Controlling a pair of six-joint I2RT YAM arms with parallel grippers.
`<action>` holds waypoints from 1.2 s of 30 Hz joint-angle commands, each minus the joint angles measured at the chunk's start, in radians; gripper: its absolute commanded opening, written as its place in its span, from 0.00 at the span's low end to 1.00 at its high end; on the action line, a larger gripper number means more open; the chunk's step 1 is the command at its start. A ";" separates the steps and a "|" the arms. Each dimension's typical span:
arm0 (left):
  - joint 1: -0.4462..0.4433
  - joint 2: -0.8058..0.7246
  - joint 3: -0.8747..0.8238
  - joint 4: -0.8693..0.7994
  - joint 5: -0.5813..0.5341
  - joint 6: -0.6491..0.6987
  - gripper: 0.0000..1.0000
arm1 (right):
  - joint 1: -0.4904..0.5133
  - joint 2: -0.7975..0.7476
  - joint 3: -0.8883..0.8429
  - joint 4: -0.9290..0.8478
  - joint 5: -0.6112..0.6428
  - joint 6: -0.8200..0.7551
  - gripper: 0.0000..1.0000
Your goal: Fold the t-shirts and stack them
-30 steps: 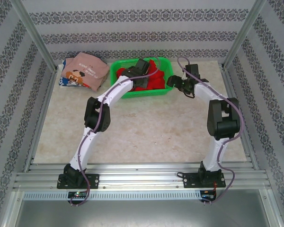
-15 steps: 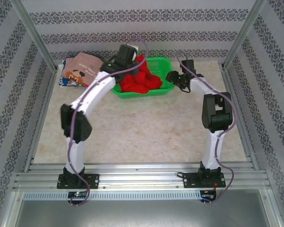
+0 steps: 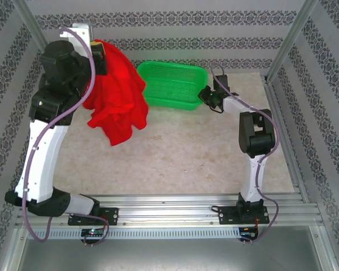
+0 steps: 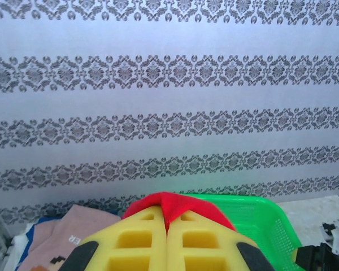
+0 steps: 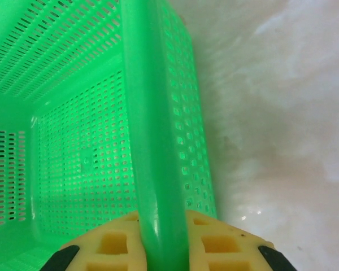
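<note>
Just left of the green basket (image 3: 170,84), the left gripper (image 3: 99,55) is raised high, and the red t-shirt (image 3: 117,99) hangs from it in loose folds. Its yellow fingers (image 4: 130,243) are pressed together on a fold of the red cloth. Past the basket's left end lies the pink t-shirt (image 4: 53,231), with a blue edge of cloth beside it. The right gripper (image 3: 208,97) sits at the basket's right end, its fingers (image 5: 226,243) pinching the rim from both sides.
</note>
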 commanded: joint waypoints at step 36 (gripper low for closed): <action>-0.188 0.051 -0.433 0.191 0.038 -0.042 0.00 | -0.208 -0.924 -0.908 -0.086 0.772 0.650 0.00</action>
